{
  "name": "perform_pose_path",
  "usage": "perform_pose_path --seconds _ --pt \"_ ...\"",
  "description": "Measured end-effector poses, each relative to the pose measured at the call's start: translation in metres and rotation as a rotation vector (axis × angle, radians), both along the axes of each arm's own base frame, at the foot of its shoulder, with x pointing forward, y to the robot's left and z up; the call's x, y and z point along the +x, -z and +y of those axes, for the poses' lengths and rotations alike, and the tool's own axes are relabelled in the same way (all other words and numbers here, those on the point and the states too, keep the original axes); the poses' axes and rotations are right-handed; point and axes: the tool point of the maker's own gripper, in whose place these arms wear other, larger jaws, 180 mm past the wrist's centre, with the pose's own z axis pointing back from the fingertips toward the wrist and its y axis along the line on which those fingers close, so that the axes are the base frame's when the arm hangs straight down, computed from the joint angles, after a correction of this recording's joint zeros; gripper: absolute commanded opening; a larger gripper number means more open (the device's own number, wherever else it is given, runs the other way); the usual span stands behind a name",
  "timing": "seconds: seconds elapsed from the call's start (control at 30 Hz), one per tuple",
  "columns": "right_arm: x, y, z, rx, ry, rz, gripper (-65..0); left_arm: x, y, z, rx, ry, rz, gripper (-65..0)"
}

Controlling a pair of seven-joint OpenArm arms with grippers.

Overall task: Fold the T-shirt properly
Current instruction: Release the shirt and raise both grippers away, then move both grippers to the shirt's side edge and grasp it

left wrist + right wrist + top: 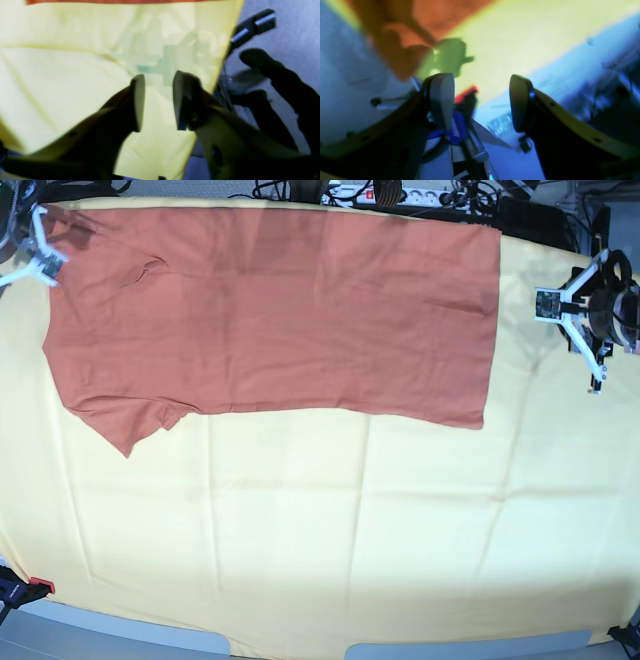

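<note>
T-shirt [280, 310] flat, long axis left-right, hem pointing right.

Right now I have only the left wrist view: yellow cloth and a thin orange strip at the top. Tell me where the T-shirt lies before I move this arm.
Observer: The T-shirt lies flat across the far half of the yellow cloth, with only one sleeve showing.
Operator: Give me my gripper's place against it.
Observer: The left gripper hangs beyond the hem end, apart from the shirt.
Operator: Now report the other arm.
Observer: The right gripper is open and empty, at the far corner of the shirt's sleeve end.
</note>
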Motion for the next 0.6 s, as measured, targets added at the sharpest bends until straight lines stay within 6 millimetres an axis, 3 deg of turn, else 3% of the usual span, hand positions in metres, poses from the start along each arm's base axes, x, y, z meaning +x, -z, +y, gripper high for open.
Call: perform_pose_path --seconds 0.1,0.2,0.37,0.47,0.6 --pt "0.021 -0.016 -0.006 0.004 0.023 -0.115 -27.7 0.036 -0.008 0.004 -0.026 -0.124 -0.155 -29.6" --pt "0.032 -0.024 -0.007 0.017 0.033 -0.182 -27.7 0.066 -0.001 0.015 -0.053 -0.256 -0.231 -29.3" --pt "0.032 -0.025 -0.007 0.025 0.047 -0.197 -27.7 0.131 0.011 0.026 -0.162 -0.483 -0.395 -29.3" --pt "0.036 -0.026 -0.004 0.043 0.049 -0.222 -27.7 0.158 0.025 0.026 -0.256 -0.626 -0.393 -29.3" --pt "0.037 -0.027 -0.005 0.042 0.056 -0.235 -27.7 0.177 0.045 0.018 -0.446 -0.851 -0.249 -29.3"
